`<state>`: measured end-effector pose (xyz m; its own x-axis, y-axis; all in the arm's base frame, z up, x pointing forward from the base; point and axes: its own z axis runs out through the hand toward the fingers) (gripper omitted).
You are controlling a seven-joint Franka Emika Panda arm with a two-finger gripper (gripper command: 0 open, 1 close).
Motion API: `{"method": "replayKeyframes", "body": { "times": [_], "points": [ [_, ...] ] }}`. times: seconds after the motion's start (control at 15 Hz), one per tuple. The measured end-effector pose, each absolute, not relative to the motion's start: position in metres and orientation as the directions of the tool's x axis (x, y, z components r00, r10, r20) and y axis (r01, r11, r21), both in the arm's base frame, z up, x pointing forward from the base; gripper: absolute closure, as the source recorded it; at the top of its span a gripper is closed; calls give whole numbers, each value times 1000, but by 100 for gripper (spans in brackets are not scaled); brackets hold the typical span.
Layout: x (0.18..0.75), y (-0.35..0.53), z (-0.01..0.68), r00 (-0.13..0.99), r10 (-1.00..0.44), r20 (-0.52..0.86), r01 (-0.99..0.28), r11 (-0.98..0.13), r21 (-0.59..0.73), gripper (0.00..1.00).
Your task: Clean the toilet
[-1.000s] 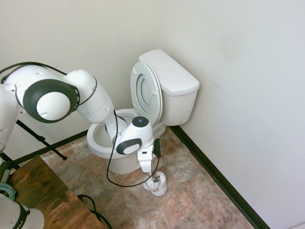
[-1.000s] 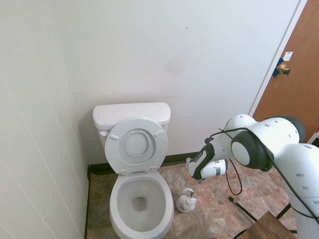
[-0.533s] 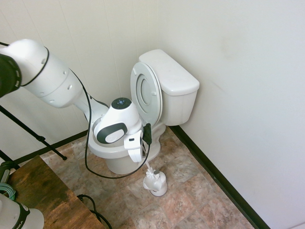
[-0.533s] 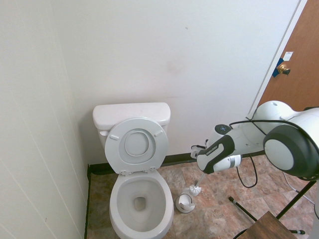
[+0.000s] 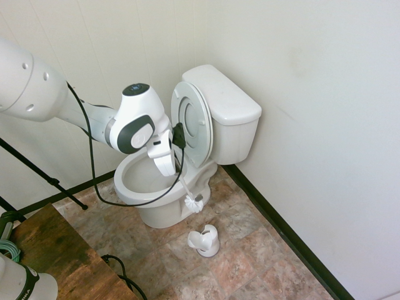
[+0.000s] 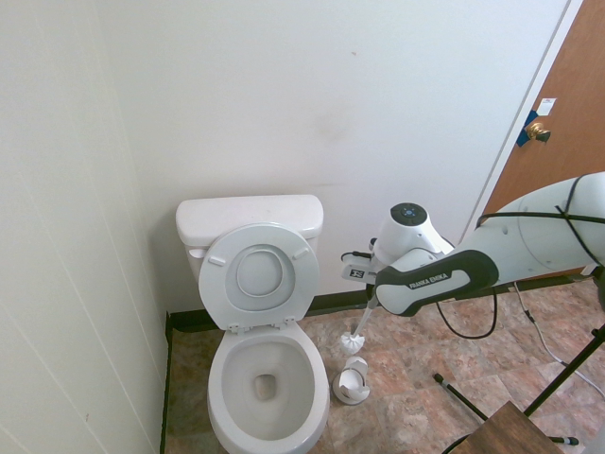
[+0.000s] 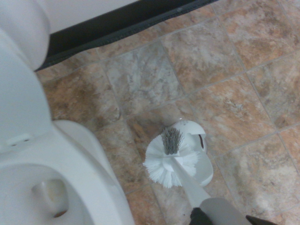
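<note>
The white toilet [image 5: 228, 109] stands in the corner with its seat and lid [image 5: 190, 122] raised and its bowl [image 6: 219, 378] open. My gripper [image 5: 170, 164] hangs beside the bowl's rim, shut on the thin handle of a white toilet brush. The brush head [image 5: 192, 202] dangles in the air next to the bowl, above its white holder [image 5: 204, 240] on the floor. From the other side the gripper [image 6: 371, 291] is to the right of the toilet, with the brush head [image 6: 354, 342] over the holder [image 6: 352, 383]. The wrist view shows the brush head [image 7: 169, 164] above the holder [image 7: 202, 157], with the bowl [image 7: 79, 154] beside them.
White walls close in behind and beside the toilet, with a black baseboard [image 5: 281, 234] along the tiled floor [image 6: 416, 359]. A brown door [image 6: 558, 142] is at the far right. A wooden tabletop [image 5: 50, 250] sits near the arm's base.
The arm has risen and swung toward the toilet, lifting the brush out of its holder. The brush head now hangs clear above the floor.
</note>
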<state>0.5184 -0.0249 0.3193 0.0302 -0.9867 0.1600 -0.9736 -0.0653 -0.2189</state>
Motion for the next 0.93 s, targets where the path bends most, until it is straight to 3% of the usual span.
{"method": "replayKeyframes", "body": {
  "times": [0.33, 0.67, 0.93],
  "points": [
    [504, 81, 357, 122, -977, 177, -954, -164, -250, 100],
    [497, 160, 326, 186, -963, 193, -943, -230, -239, 100],
    [536, 182, 305, 184, -966, 184, -940, -227, -255, 100]
  ]
}}
